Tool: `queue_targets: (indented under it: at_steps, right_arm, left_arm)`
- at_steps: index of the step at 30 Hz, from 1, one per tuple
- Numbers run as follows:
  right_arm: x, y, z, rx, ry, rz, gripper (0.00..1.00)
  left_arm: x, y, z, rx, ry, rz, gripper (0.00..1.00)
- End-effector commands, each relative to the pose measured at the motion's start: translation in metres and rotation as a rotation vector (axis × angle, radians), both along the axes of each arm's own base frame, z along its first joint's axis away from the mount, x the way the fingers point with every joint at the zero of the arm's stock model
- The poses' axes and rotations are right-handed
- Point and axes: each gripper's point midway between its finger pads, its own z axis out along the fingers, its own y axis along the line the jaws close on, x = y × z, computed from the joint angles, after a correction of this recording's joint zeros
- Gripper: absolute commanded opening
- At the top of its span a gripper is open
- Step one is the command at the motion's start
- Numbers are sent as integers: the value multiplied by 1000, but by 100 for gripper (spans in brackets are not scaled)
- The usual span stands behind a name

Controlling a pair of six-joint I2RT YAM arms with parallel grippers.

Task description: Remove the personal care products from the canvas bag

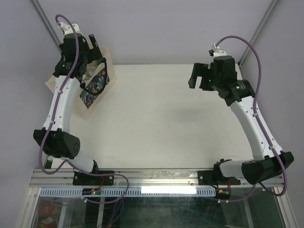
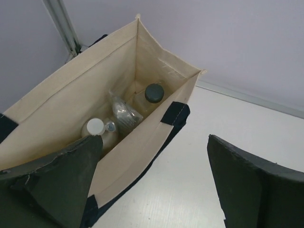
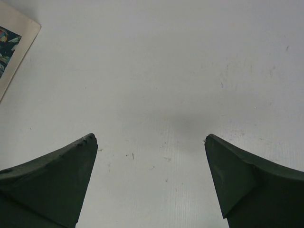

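Products: You are looking down the left wrist view at a dark-capped bottle (image 2: 154,92), a white-capped bottle (image 2: 96,127) and a crinkled silvery item (image 2: 124,114) sitting together at the bottom of the bag. A fourth product is not showing clearly.
Canvas bag: The canvas bag (image 2: 71,90) is standing at the far-left corner of the table (image 1: 156,118) with its mouth gaping open and its printed face (image 1: 92,90) turning toward the middle.
Progress: Nothing is lying outside the bag in any view, so by these pictures the unpacking is only starting and every product is waiting to come out.
Left claw: Your left gripper (image 2: 154,142) is hovering over the bag's mouth, jaws spread wide and gripping nothing, one finger (image 2: 61,175) hanging over the opening and the other out past the near wall.
Right claw: Your right gripper (image 3: 149,137) is hanging above bare table well apart from the bag, jaws likewise spread wide and holding nothing.
In the way: The bag's narrow mouth and a dark handle strap (image 2: 175,113) draping over the near wall are crowding your reach, and the products are packing close together.
Surroundings: A metal frame post (image 2: 61,28) and a plain wall are standing just behind the bag.
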Motion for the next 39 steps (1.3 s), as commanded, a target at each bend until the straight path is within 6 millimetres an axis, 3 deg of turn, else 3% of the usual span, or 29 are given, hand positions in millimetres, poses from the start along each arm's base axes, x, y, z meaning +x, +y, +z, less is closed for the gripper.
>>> queue_targets:
  at_steps: [1,9,13,22,28,33,37,39]
  right_arm:
    - [19,13,35,76,-108,26,100]
    - [30,31,35,103,-98,68,100]
    - [27,41,33,88,-99,93,100]
    - [26,56,31,58,-108,129,100]
    - [24,61,30,39,-114,146,100]
    - [22,67,30,34,-115,161,100]
    - [22,70,28,32,-112,168,100]
    - [22,71,28,32,-113,170,100]
  left_arm:
    - [29,-4,0,66,-6,-76,99]
    - [74,-20,-38,98,73,-176,98]
    - [92,-16,-59,108,108,-155,94]
    - [114,-19,-83,131,147,-183,82]
    - [118,-24,-89,130,154,-215,65]
    - [116,-38,-87,90,145,-282,45]
    - [110,-56,-78,50,127,-382,22]
    - [106,-61,-74,36,120,-407,17]
